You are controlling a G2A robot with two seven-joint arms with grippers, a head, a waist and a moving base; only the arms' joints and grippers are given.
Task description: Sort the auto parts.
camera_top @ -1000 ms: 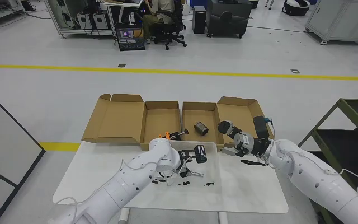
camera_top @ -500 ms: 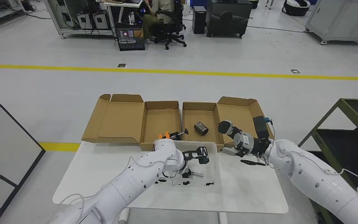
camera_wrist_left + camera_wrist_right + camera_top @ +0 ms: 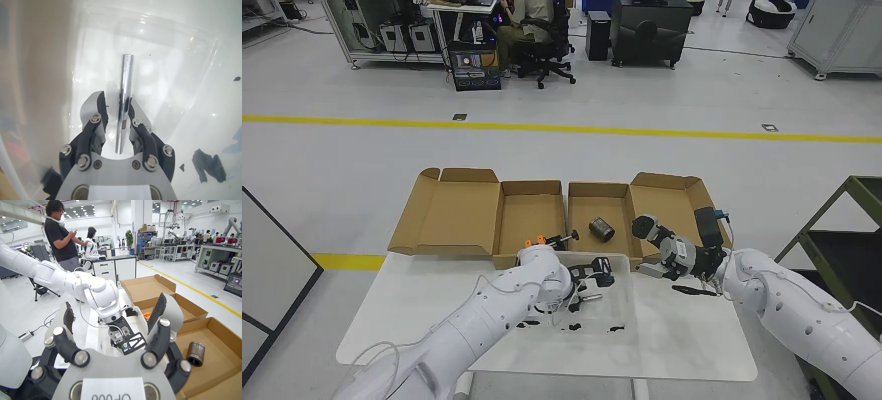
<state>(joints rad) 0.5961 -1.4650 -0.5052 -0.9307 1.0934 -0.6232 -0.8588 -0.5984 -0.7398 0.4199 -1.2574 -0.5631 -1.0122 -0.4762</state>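
K: Status on left claw (image 3: 116, 98)?

M: It shifted over the last second. It dipped toward 6 o'clock inside the clear bin (image 3: 620, 300) and is now back near the bin's 12 o'clock end. Jaws straddle the chrome rod (image 3: 125, 79), which lies flat on the bin floor. One pad looks to touch the rod and the other stands off.

K: So released, not grasping?

M: Yes, parted around it and not clamped. My read is that the pre-grasp is lined up. Closing comes next, then a lift to a box at 12 o'clock of the bin.

K: Right claw (image 3: 114, 308)?

M: No movement. It's spread wide, holding nothing, at 2 o'clock of the bin by the right cardboard box (image 3: 602, 205). A steel bushing (image 3: 601, 229) already sits in that box.

K: Anything else on the table (image 3: 692, 340)?

M: Dark bits (image 3: 615, 327) toward the bin's 6 o'clock side. Can't tell what they are.

K: Risk?

M: The rod is slick and round, so uneven pad contact could roll it on closing.
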